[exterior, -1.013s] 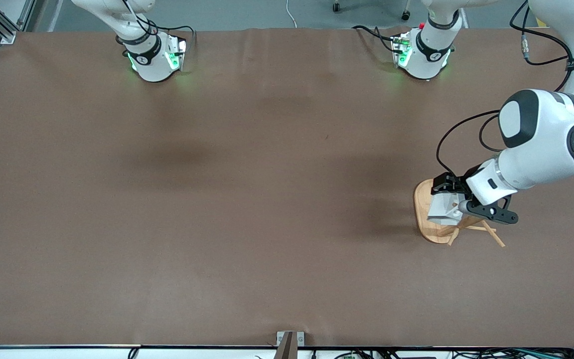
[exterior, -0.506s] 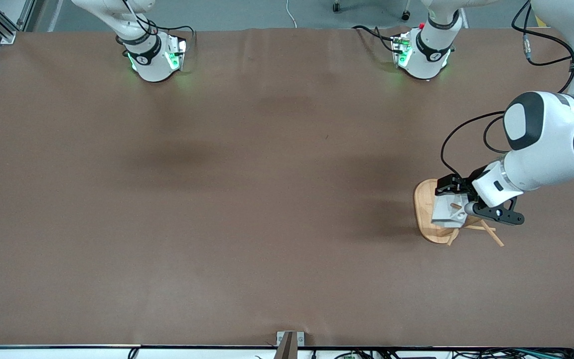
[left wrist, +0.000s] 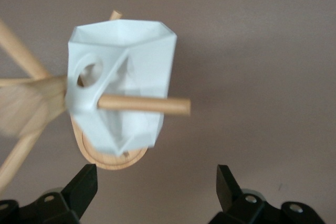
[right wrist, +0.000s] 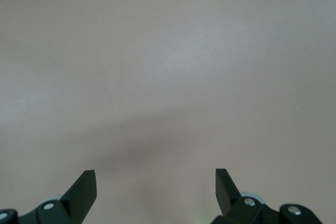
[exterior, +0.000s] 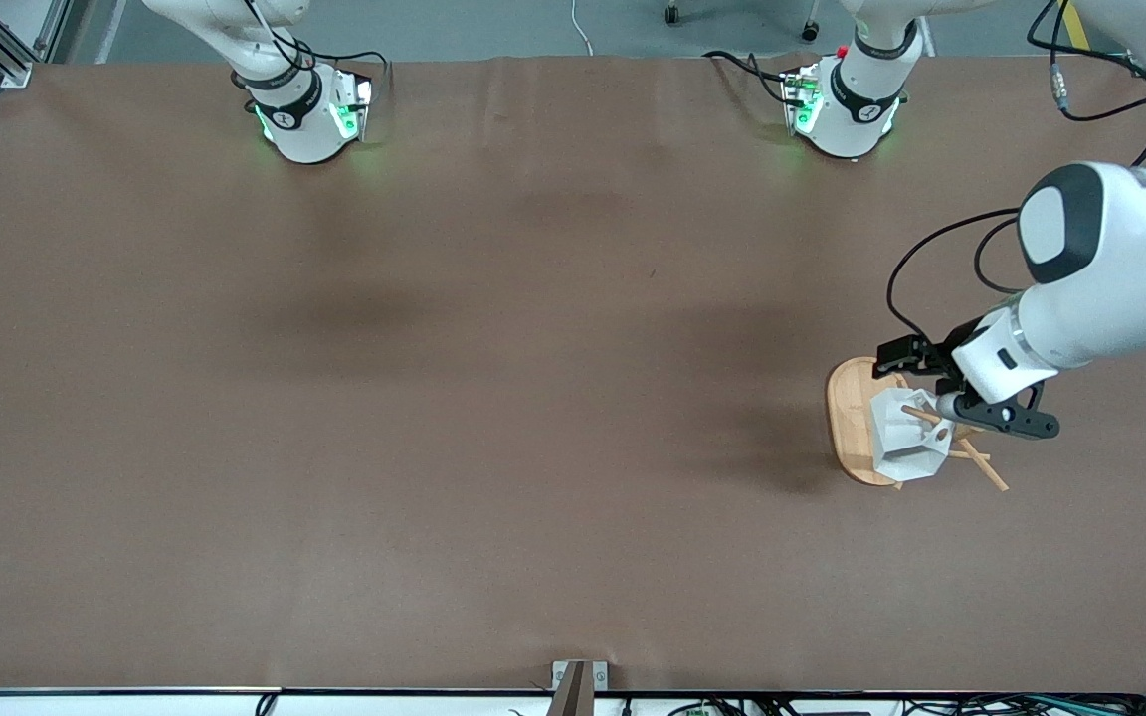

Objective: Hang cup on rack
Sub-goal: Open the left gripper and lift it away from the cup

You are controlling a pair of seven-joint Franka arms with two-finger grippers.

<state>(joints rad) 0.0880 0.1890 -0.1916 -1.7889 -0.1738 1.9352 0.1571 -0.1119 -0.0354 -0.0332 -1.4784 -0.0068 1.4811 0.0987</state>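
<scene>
The white faceted cup (exterior: 903, 438) hangs on a peg (exterior: 919, 415) of the bamboo rack (exterior: 846, 418), toward the left arm's end of the table. In the left wrist view the cup (left wrist: 123, 77) sits on the peg (left wrist: 147, 104), which sticks out past the blocky handle, above the oval base (left wrist: 113, 159). My left gripper (exterior: 916, 380) is open and empty beside the cup, clear of it, and its own view (left wrist: 156, 184) shows the same. My right gripper (right wrist: 156, 184) is open and empty over bare table and is out of the front view.
Other thin pegs (exterior: 983, 465) stick out from the rack toward the front camera. The rack's post (left wrist: 26, 109) shows blurred in the left wrist view. The brown table (exterior: 493, 398) spreads wide toward the right arm's end.
My left gripper has let go of the cup and drawn back from it. The cup has dropped a little on the peg and now hangs free. The right arm has not moved.
</scene>
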